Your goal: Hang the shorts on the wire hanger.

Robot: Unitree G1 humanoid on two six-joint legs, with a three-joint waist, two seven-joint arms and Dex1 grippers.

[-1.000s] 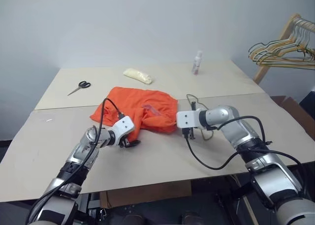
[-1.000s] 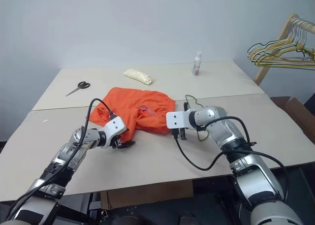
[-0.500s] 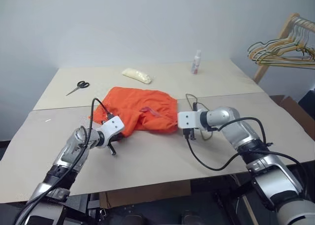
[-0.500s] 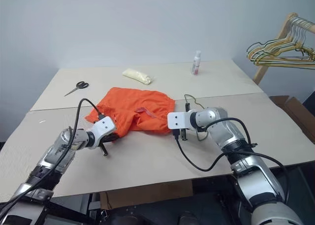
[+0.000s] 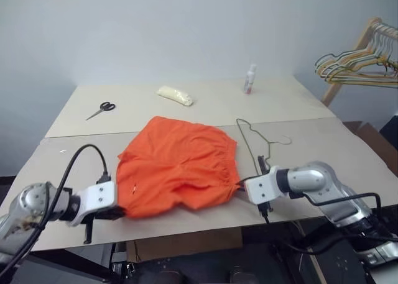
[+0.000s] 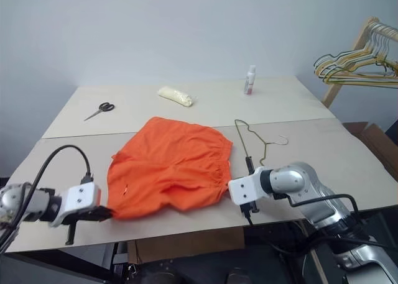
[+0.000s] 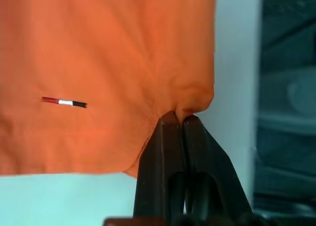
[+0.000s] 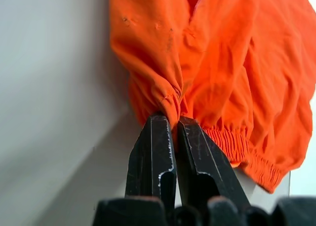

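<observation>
While the shorts (image 5: 177, 169) lie spread flat on the surface (image 5: 323, 110), they are pinched at two opposite spots, so the coming move depends on where the hanger (image 5: 252, 141) lies from each end effector. The left end effector (image 7: 177, 121) is closed on a fold at one hem corner of the shorts, seen plainly in its wrist view. The right end effector (image 8: 174, 123) is closed on a bunched bit of fabric near the elastic waistband, at the edge of the shorts closest to the hanger. The garment stretches between the two, its long axis running roughly from one end effector to the other, along the near edge of the surface.

The hanger lies flat just beyond the right end effector, ahead of it and slightly toward the far side, its hook (image 5: 285, 140) pointing away from the shorts. One long wire side runs alongside the waistband edge, just beside the fabric; whether wire and cloth touch I cannot tell. From the left end effector the hanger is well apart, across the whole width of the shorts.

Judging by this, the right arm is much the nearer to the hanger, and the waistband end should go to it.

Farther off are scissors (image 5: 101, 110), a pale bundle (image 5: 175, 95), a small bottle (image 5: 250, 79) and a rack of other hangers (image 5: 360, 63).
</observation>
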